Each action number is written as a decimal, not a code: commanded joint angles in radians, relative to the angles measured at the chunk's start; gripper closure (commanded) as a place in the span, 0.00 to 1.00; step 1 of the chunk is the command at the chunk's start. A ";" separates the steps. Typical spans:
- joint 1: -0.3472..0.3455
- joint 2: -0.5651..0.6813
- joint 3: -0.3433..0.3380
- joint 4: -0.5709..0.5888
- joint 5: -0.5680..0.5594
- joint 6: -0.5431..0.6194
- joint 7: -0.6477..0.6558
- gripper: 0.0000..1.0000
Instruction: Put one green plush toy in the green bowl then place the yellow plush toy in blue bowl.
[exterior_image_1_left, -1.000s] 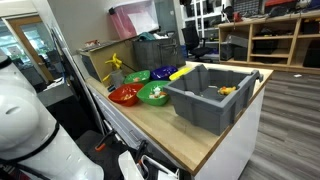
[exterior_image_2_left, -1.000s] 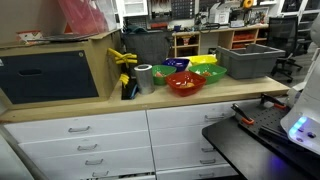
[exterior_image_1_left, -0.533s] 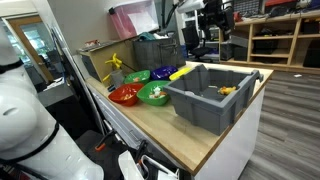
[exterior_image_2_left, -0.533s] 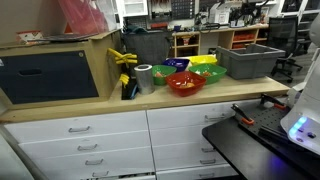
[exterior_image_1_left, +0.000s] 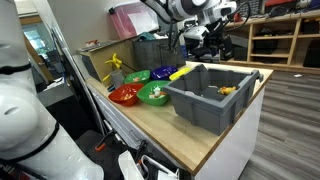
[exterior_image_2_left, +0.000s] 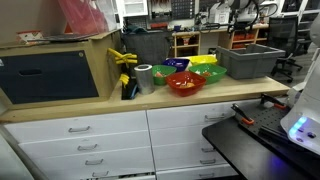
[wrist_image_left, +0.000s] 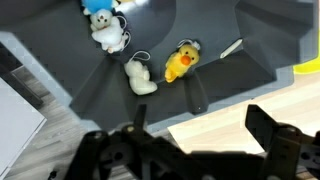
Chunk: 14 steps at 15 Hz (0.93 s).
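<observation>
One yellow plush toy (wrist_image_left: 180, 63) and two white toys (wrist_image_left: 140, 78) lie in one gray bin (wrist_image_left: 60, 70) under the newly arrived, spread, empty gripper (wrist_image_left: 185, 138).

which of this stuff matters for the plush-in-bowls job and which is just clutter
Job: yellow plush toy, blue bowl, green bowl; green plush toy not visible.
Lying about: red bowl, white plush toy, yellow bowl, grey bin.

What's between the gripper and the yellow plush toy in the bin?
Nothing visible. In the wrist view, the yellow plush toy lies uncovered on the floor of the gray bin, apart from the white plush toy. The gripper hangs above the open-topped bin, fingers spread.
</observation>
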 joint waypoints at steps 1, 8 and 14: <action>0.014 0.055 -0.012 0.026 0.007 0.038 0.058 0.00; 0.001 0.144 -0.012 0.054 0.005 0.041 0.020 0.00; -0.010 0.230 -0.021 0.097 -0.005 0.050 -0.005 0.00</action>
